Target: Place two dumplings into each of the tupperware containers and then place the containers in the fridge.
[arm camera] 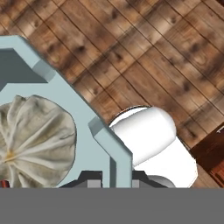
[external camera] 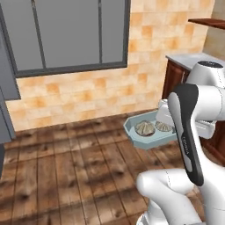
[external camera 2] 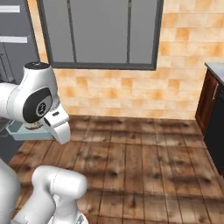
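- Wooden floor [external camera: 66, 167] and tiled wall [external camera: 88, 94] lie behind a pale blue-green tub [external camera: 140, 139] raised in the air.
- Two dumplings [external camera: 144, 128] sit inside it.
- Gripper [arm camera: 114, 177] is clamped narrowly on the tub's rim.

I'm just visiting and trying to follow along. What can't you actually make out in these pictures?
- Gripper: hand view shows just its fingertips at the pale blue-green container rim; the bottom edge cuts them off.
- Container: the white arm covers its right end in the left base view, most of it in the right base view.
- Dumplings: the hand view's left edge crops one.
- Fridge: cut by the right base view's left edge.
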